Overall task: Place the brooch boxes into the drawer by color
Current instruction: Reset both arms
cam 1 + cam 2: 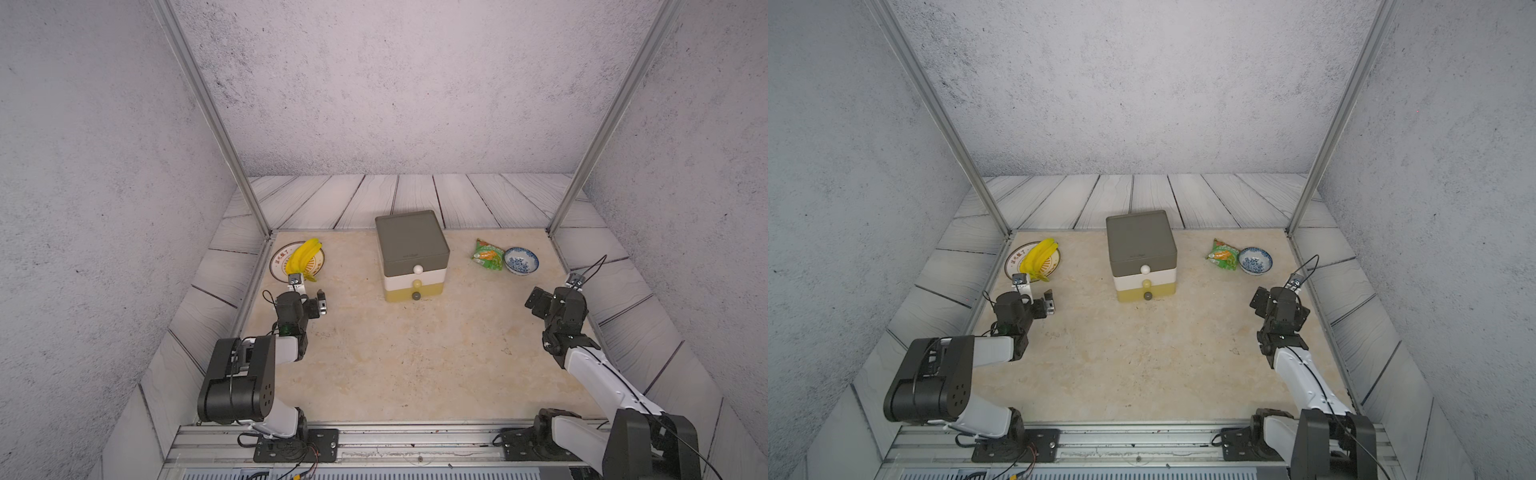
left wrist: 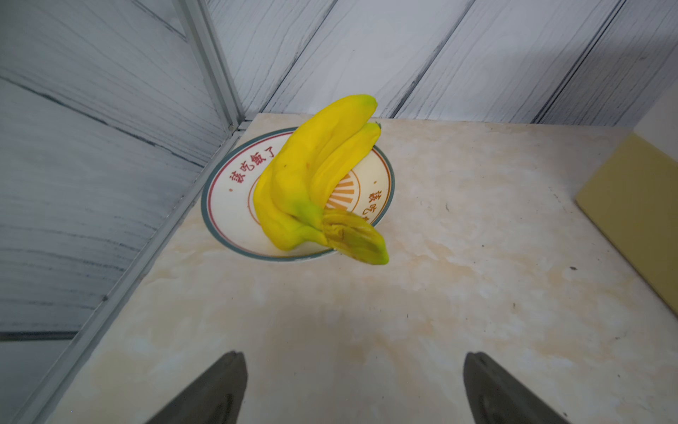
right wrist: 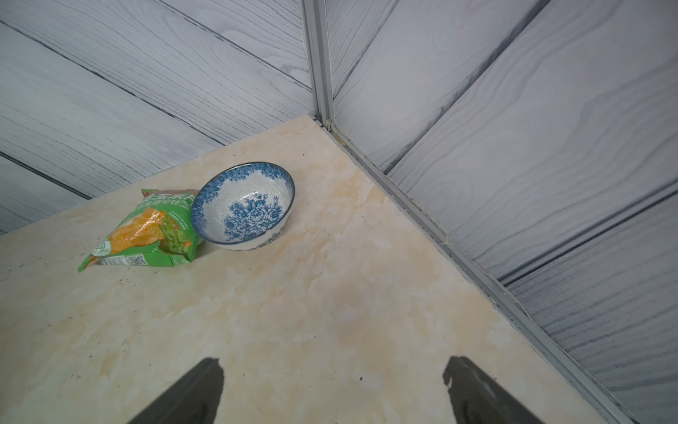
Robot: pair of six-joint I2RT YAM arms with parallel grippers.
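The drawer (image 1: 413, 257) stands mid-table (image 1: 415, 365) with all three tiers shut, and no brooch boxes show in any view. The sorting looks finished or not begun, and any next move needs a box found first. Only the top views show the tier fronts; the wrist views show the left jaws and right jaws wide open and empty, facing the bananas (image 2: 312, 176) and the bowl (image 3: 244, 205).

Robot lab test cell. Aluminium posts (image 1: 216, 124) frame printed concrete-and-plank wall panels (image 1: 415, 83) around marble-print desk (image 1: 415, 365). Left arm (image 1: 286, 347) and right arm (image 1: 594, 374) bolted to rail (image 1: 415, 436) at front edge, cables loose. Staged props: bananas (image 1: 305, 254) on plate (image 1: 279, 259), bowl (image 1: 521, 261), snack bag (image 1: 487, 254), drawer (image 1: 411, 245).
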